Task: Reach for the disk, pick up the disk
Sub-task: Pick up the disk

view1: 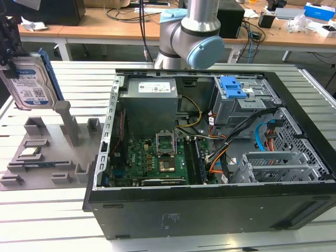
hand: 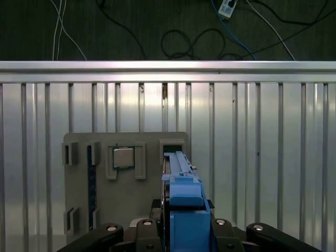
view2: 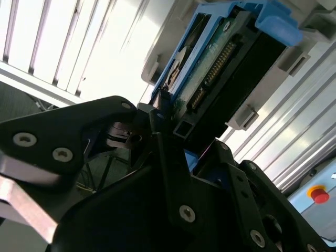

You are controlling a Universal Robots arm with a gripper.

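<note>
Gripper (hand: 181, 228) clamps the disk (view1: 27, 81) upright on edge, likely for a straight lift. It hangs above the grey tray (view1: 52, 157), at the exterior view's left.

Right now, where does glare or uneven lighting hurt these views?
Second wrist view: the slatted table is blown out white, the tool a dark silhouette gripping the disk. First wrist view: a glare band along the table's rail. Exterior view: evenly lit, shaded inside the computer case.

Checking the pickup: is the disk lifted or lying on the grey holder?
Lifted: the disk hangs upright in the gripper, above the holder.
</note>
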